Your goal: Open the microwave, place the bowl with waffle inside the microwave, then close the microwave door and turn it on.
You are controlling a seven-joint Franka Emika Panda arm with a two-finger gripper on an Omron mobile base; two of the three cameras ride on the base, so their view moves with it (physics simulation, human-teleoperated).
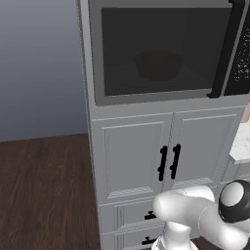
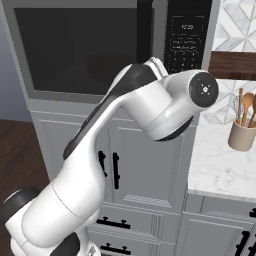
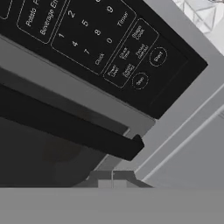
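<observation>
The microwave [image 1: 93, 73] is built in above grey cupboards, and the microwave door [image 1: 161, 95] lies flush and shut. Through its dark window a round bowl [image 1: 158, 66] shows dimly inside; I cannot make out what it holds. The long black bar handle [image 1: 224, 49] runs beside the black control strip [image 1: 241, 53]. In the hand view my gripper [image 3: 112, 178] is shut and empty. Its tips sit just below the lower end of the handle [image 3: 74, 127], close to the control strip [image 3: 100, 48] with its number keys and round buttons. My arm [image 2: 150, 100] crosses the microwave front.
Grey panelled cupboards [image 1: 132, 156] with black handles and drawers stand under the microwave. A marble counter [image 2: 220, 165] with a jar of wooden utensils [image 2: 242, 132] lies to the right. Dark wood floor [image 1: 44, 190] spreads to the left.
</observation>
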